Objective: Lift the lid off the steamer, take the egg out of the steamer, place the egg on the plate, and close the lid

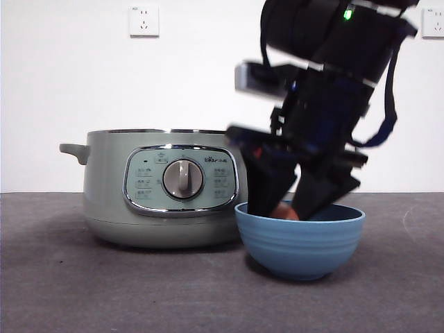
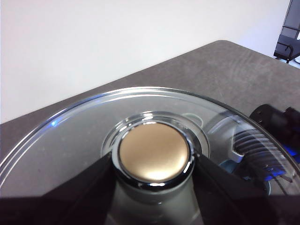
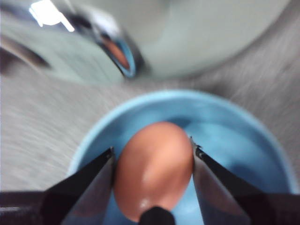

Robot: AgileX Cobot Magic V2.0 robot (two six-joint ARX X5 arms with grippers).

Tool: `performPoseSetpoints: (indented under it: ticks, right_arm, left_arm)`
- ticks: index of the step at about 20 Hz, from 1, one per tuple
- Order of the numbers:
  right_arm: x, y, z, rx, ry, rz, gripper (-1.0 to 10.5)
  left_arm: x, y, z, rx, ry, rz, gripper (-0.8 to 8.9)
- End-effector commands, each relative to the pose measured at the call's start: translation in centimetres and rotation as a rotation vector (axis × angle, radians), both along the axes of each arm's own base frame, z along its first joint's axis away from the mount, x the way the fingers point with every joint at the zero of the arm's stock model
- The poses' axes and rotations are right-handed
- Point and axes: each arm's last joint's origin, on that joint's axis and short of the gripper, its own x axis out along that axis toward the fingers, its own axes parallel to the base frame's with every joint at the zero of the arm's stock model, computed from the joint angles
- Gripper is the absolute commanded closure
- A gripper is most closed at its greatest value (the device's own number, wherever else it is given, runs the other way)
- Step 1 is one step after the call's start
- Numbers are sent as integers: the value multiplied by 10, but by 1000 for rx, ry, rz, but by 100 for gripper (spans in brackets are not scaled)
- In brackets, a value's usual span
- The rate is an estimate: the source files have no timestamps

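Grey tabletop [image 1: 104,291]: right gripper [image 3: 152,161] pinches the brown egg [image 3: 154,171] inside the blue bowl [image 1: 300,246], arm steeply tilted; left gripper [image 2: 152,164] clamps the lid's knob [image 2: 153,152].

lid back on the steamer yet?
No. The steamer stands open in the front view, and the left gripper holds the lid by its knob.

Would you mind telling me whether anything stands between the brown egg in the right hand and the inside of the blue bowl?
Nothing visible does. The right hand holds the smooth brown egg directly over the ridged matte blue bowl, already within its rim, and the bowl's visible interior shows only bare blue surface.
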Motion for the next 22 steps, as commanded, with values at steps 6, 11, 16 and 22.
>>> performPoseSetpoints:
  ticks: [6,11,16,22]
  right_arm:
    - [3,-2,-13,-74,-2,-18,963]
    - [4,-2,-21,-96,23,-14,953]
    - [4,-1,-20,-91,21,-14,527]
    - [0,-5,6,-30,-51,-17,491]
  left_arm:
    - [-6,3,9,-15,-62,-8,822]
    - [-6,3,8,-14,-60,-8,822]
    - [-6,3,8,-12,-57,-8,822]
    - [-6,3,8,-12,-56,-8,822]
